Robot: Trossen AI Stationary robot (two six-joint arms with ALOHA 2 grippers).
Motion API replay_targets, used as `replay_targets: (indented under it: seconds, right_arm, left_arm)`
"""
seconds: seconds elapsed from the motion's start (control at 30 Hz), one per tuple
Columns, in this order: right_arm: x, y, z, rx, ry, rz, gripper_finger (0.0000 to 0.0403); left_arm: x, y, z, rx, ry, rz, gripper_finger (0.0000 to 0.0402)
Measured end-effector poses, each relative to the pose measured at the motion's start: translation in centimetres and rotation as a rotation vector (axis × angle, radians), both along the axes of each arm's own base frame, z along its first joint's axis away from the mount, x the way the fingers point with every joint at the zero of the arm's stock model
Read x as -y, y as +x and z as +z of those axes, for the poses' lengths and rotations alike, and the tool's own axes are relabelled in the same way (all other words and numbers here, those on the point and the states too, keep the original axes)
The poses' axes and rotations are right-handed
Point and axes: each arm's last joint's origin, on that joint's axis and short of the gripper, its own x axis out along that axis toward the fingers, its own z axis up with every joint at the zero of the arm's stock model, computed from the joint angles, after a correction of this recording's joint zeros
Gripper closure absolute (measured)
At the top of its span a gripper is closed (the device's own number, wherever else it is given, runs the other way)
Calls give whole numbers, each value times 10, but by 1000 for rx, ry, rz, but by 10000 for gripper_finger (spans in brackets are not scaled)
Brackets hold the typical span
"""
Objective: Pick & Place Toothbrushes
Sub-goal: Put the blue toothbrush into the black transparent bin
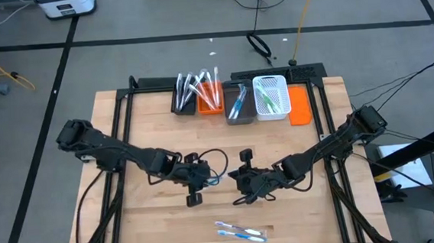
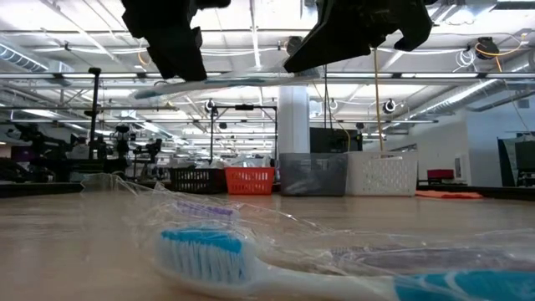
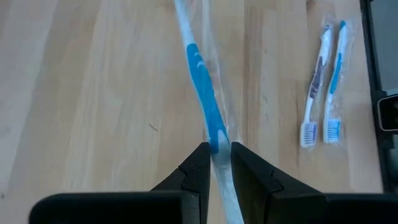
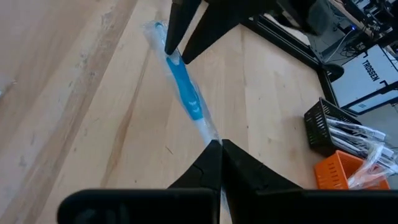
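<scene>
A blue-and-white toothbrush (image 3: 202, 93) in a clear wrapper hangs in the air over the table's middle, between my two grippers. My left gripper (image 3: 215, 163) is part open around one end of it and my right gripper (image 4: 216, 149) is shut on the other. In the high view the two grippers (image 1: 205, 176) (image 1: 238, 183) face each other, with the toothbrush (image 1: 220, 179) between them. Two more wrapped toothbrushes (image 1: 240, 231) lie flat on the wood near the front edge. My left gripper has the toothbrush between its two part-open fingers where the blue grip meets the white part (image 3: 217, 144). The fingers slant down and lie roughly along the toothbrush, which is lifted clear of the table. My right gripper pinches the opposite, white end of the wrapped toothbrush (image 4: 210, 135) between its shut fingers, coming from the table's right on a gentle downward slant. Whether it has the stick or only the wrapper, I cannot tell. The toothbrush runs on to the left gripper (image 4: 177, 53), clear of the table.
Along the far edge stand a black bin (image 1: 183, 99), an orange bin (image 1: 209, 100), a grey bin (image 1: 237, 106) and a white bin (image 1: 271, 98), all with toothbrushes in them, beside a flat orange piece (image 1: 299, 105). Bare wood lies below the grippers.
</scene>
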Motion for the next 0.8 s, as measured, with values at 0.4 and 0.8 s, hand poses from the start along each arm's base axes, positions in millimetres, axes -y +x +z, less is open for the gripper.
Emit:
replay_targets:
  seconds: [0.4, 0.8]
  right_arm:
    - [0, 0, 0, -2, -1, -4, 402]
    - [1, 0, 2, 20, -53, -25, 402]
  left_arm:
    - [-28, 3, -3, -54, 20, 47, 267]
    - [-21, 5, -1, -25, -57, 19, 168]
